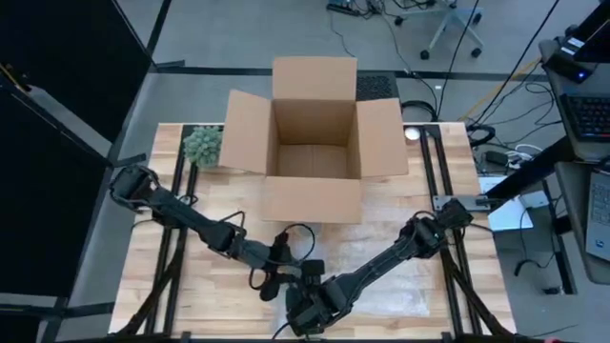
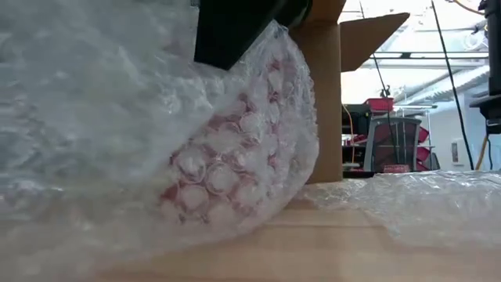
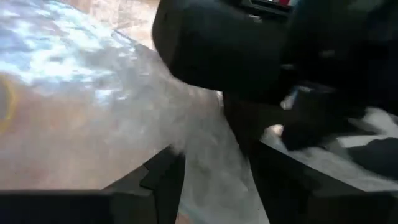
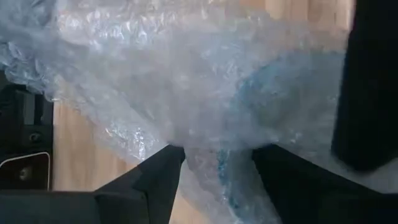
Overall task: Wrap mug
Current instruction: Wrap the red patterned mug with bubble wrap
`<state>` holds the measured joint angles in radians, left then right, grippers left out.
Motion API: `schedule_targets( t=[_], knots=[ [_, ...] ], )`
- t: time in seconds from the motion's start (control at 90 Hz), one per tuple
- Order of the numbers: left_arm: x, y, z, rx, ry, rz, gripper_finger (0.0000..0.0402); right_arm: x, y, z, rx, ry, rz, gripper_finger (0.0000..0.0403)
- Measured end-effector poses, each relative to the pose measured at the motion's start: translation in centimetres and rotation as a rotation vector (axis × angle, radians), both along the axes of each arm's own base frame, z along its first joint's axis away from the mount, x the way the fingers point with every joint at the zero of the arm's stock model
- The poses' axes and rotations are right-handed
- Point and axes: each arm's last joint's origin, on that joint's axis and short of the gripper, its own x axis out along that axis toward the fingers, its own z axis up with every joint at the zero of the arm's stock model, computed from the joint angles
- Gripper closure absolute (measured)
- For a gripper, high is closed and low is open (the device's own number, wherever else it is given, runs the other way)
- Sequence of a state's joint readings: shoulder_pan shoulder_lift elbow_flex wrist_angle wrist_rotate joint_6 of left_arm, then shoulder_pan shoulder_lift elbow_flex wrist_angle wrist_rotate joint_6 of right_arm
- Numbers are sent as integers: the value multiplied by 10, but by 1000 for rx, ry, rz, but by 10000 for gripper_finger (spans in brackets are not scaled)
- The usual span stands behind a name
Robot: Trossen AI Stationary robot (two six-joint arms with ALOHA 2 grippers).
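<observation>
From above, the left gripper [image 1: 276,283] and right gripper [image 1: 305,310] meet at six o'clock, below the cardboard box [image 1: 315,143]; low view shows the mug [image 2: 227,157] bundled in bubble wrap [image 2: 94,102]; right wrist fingers [image 4: 158,177] pinch wrap; left grip unclear.

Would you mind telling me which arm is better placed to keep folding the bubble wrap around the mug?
Probably the right: its pincer has bubble wrap between its fingers, while the left pincer sits just beside the bundle.

No readable text, labels, brands or numbers show in any view
</observation>
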<state>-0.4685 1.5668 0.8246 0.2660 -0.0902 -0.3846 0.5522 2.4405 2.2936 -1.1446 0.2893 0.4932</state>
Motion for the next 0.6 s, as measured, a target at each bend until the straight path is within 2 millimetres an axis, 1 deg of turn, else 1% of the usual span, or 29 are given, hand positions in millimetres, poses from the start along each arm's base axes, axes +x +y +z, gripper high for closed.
schedule_targets(
  t=[0.122, 0.211, 0.278, 0.333, 0.4, 0.522, 0.6],
  knots=[
    [-14, 5, 19, 28, -5, 50, 235, 0, 1, -1, -6, 4, 17, 206],
    [-19, 10, 25, 82, -12, 137, 235, 0, 1, -1, -4, -2, 28, 206],
    [-18, 14, 26, 112, -28, 171, 235, 1, 2, -1, -1, -4, 36, 206],
    [-12, 15, 21, 117, -32, 182, 235, 1, 2, -2, -2, -4, 41, 206],
    [-3, 15, 8, 116, -19, 181, 235, 1, 2, -2, -3, -4, 42, 206],
    [11, 6, -18, 78, 8, 96, 235, 1, 2, -2, -2, -4, 42, 206],
    [16, 0, -33, 83, 28, 82, 235, 1, 2, -2, -3, -4, 46, 206]
  ],
)
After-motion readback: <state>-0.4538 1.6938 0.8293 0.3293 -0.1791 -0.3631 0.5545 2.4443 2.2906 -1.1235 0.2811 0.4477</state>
